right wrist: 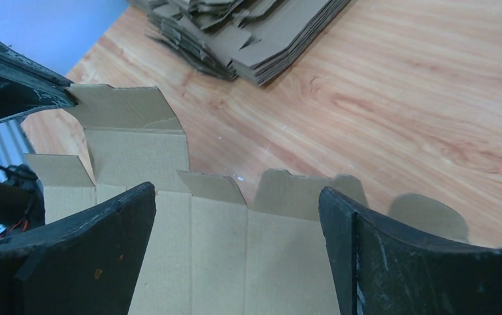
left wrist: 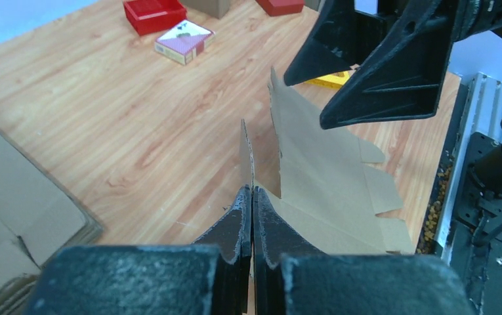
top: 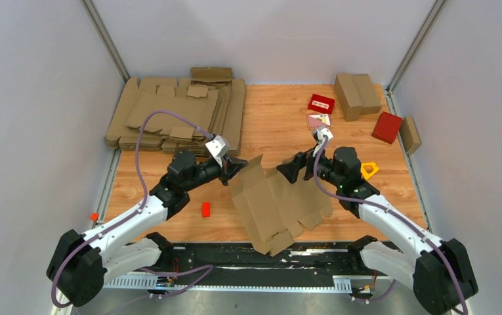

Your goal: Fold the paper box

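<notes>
The paper box (top: 277,207) is an unfolded brown cardboard blank held up at the table's middle front, its far left flap raised. My left gripper (top: 237,167) is shut on that raised flap's edge; in the left wrist view the flap (left wrist: 247,154) stands edge-on between the closed fingertips (left wrist: 252,193). My right gripper (top: 294,170) is open and empty, hovering over the blank's far edge. In the right wrist view its fingers (right wrist: 113,226) straddle the flat panel (right wrist: 235,256), not touching it.
A stack of flat cardboard blanks (top: 176,115) lies at the back left. Folded brown boxes (top: 356,95), two red boxes (top: 387,126), a pink card (top: 319,121) and a yellow triangular frame (top: 369,170) sit at the back right. A small red piece (top: 205,209) lies beside the blank.
</notes>
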Controlling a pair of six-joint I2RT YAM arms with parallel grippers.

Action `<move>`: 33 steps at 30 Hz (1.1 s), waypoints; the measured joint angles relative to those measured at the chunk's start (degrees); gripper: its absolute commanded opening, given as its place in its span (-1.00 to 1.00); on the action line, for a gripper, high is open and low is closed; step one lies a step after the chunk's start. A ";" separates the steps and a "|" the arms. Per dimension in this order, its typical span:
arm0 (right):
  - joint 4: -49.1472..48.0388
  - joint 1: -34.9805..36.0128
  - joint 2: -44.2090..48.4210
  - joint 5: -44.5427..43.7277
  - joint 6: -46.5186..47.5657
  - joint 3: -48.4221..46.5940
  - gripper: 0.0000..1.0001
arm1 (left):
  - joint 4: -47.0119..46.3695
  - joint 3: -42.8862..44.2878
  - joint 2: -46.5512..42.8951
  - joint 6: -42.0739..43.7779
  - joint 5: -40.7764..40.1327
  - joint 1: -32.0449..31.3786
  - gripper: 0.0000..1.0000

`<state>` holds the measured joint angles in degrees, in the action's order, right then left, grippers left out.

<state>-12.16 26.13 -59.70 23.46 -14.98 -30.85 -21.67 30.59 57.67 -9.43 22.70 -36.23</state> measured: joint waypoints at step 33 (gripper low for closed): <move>-6.14 -7.28 9.68 -7.50 -3.45 9.60 1.00 | 1.42 -0.22 -12.04 24.55 7.21 -0.07 -1.00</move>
<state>-18.31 18.85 -50.02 15.97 -18.44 -21.26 -20.25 30.37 45.63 15.11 29.91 -36.29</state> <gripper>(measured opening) 0.998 0.008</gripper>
